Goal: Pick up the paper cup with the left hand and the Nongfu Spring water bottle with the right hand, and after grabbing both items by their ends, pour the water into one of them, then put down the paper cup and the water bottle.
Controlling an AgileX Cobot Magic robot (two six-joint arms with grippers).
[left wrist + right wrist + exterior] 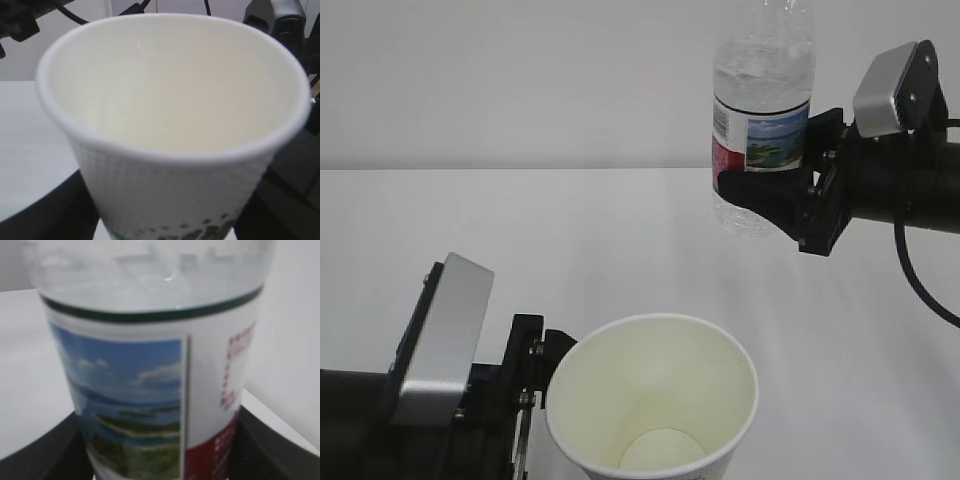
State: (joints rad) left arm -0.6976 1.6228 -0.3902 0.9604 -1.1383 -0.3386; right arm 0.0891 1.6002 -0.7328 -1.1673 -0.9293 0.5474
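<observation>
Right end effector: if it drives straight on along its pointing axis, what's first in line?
Nothing visible: the right end effector, gripping the bottle, points left over bare table. The cup sits lower, apparently off-line; depth unclear.

Tabletop (620,240): bare white span between the two arms, open to passage. Obstacles: paper cup (655,400) at lower centre, mouth unobstructed above; water bottle (760,110) raised at upper right, well apart from cup, clear air beneath its base.

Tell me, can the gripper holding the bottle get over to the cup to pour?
Probably yes. The right gripper holds the bottle upright in the air, the paper cup sits open-mouthed in the left gripper, and nothing stands between them.
</observation>
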